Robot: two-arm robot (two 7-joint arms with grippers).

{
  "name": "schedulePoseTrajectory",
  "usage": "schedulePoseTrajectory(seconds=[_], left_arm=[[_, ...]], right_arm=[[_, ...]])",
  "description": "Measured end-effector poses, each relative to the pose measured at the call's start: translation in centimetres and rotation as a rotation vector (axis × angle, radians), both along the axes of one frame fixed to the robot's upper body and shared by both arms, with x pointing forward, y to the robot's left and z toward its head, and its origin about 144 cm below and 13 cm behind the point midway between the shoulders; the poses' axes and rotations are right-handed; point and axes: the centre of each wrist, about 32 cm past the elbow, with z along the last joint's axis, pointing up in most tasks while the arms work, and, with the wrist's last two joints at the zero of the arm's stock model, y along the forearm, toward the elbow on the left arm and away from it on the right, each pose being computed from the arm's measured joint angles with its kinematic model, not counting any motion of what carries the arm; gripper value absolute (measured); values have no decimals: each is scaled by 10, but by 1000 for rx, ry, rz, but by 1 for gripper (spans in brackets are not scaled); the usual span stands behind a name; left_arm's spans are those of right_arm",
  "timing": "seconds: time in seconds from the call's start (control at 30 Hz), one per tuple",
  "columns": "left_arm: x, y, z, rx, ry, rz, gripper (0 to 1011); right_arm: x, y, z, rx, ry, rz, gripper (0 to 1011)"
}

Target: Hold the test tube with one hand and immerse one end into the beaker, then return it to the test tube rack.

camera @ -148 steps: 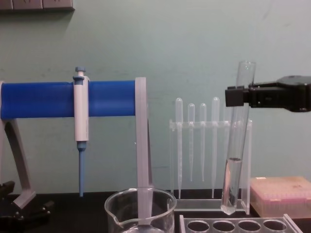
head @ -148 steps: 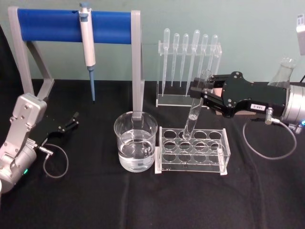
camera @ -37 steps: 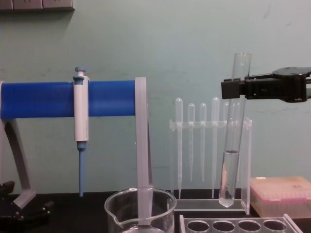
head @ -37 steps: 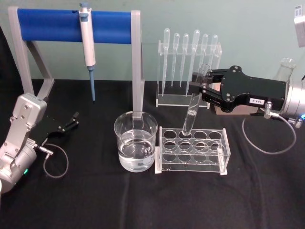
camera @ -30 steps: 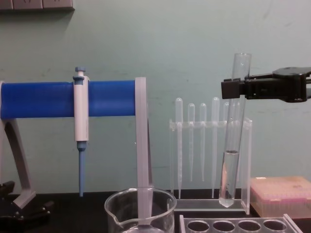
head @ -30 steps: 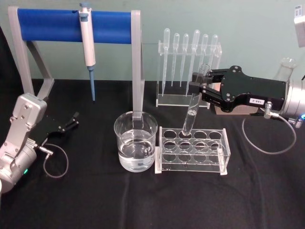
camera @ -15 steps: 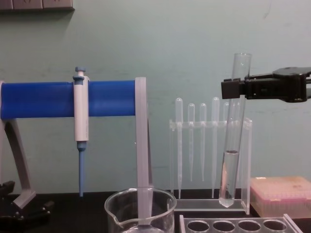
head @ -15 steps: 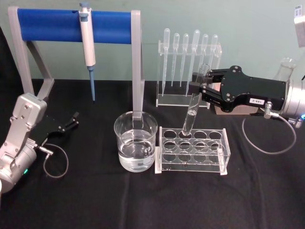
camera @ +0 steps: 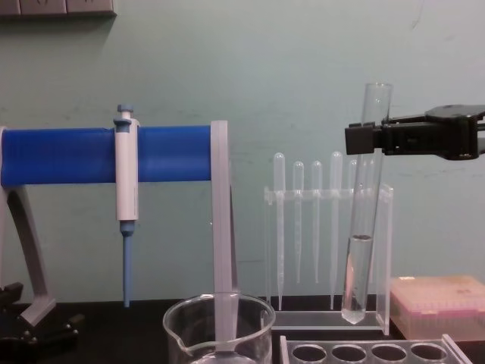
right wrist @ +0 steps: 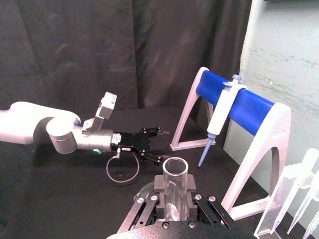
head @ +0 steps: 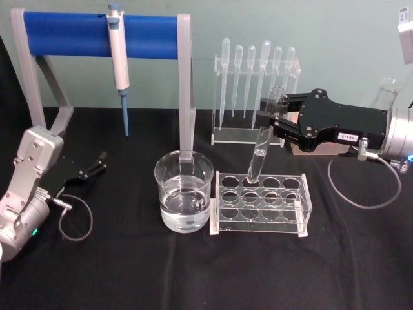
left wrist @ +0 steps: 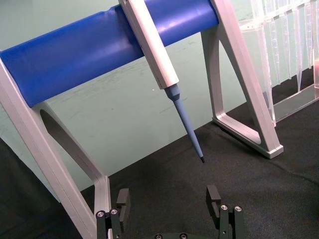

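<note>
Right hand (head: 270, 120) is clamped on the tube (head: 260, 152) near its open top, holding it slightly tilted with its rounded bottom just above a back-row hole of the rack (head: 303, 201). Beaker (head: 162, 188), part-filled with clear liquid, stands just left of the rack. Left hand (head: 99, 162) sits spread wide, low over the worktop (head: 193, 271), well to the left.

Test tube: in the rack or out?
Out. In the chest view the test tube hangs with its bottom above the rack, the right gripper shut on it near the top.
</note>
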Motion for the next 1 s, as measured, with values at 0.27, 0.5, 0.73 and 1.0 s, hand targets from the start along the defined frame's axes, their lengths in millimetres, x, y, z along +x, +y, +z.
schedulePoseTrajectory(seconds=[0.27,0.5,0.73,1.0], left_arm=[[0,0,0,0,0,0,1000],[0,0,0,0,0,0,1000],[0,0,0,0,0,0,1000],[0,0,0,0,0,0,1000]], right_arm=[[0,0,0,0,0,0,237],[0,0,0,0,0,0,237],[0,0,0,0,0,0,237],[0,0,0,0,0,0,237]])
